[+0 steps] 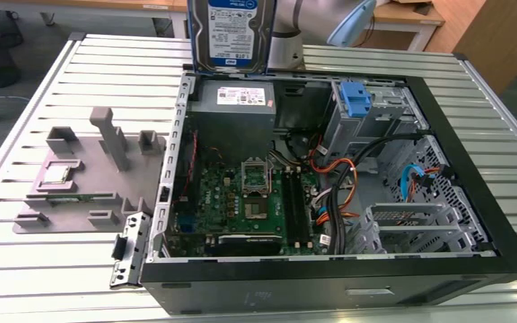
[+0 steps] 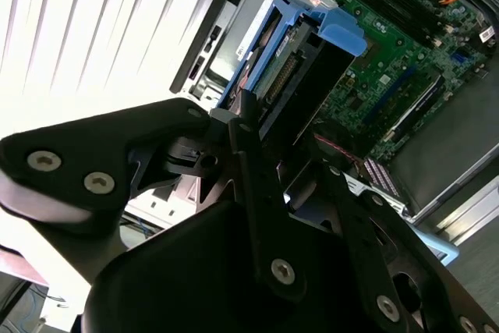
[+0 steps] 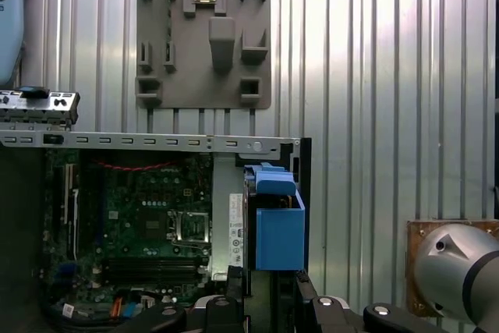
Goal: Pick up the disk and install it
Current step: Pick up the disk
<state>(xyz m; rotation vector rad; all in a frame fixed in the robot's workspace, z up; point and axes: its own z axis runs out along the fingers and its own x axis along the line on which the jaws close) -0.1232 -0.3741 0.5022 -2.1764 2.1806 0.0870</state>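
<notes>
The disk (image 1: 231,30) is a silver drive with a white-and-blue label and blue side rails. It hangs upright in the air over the far edge of the open computer case (image 1: 330,272), just above the grey power-supply box (image 1: 233,101). In the second wrist view my gripper (image 2: 257,134) is shut on the disk (image 2: 300,76), whose blue handle end (image 2: 341,33) points away from me toward the motherboard. The first wrist view shows the disk (image 3: 278,228) edge-on, reaching out from my gripper (image 3: 265,290) over the case wall.
The case lies on its side on a slatted metal table (image 1: 52,269), motherboard (image 1: 240,202) and cables exposed. A blue plastic bracket (image 1: 355,102) sits in the drive bay at the exterior view's right. A grey fixture plate (image 1: 88,175) lies left of the case. The arm (image 1: 295,27) stands behind.
</notes>
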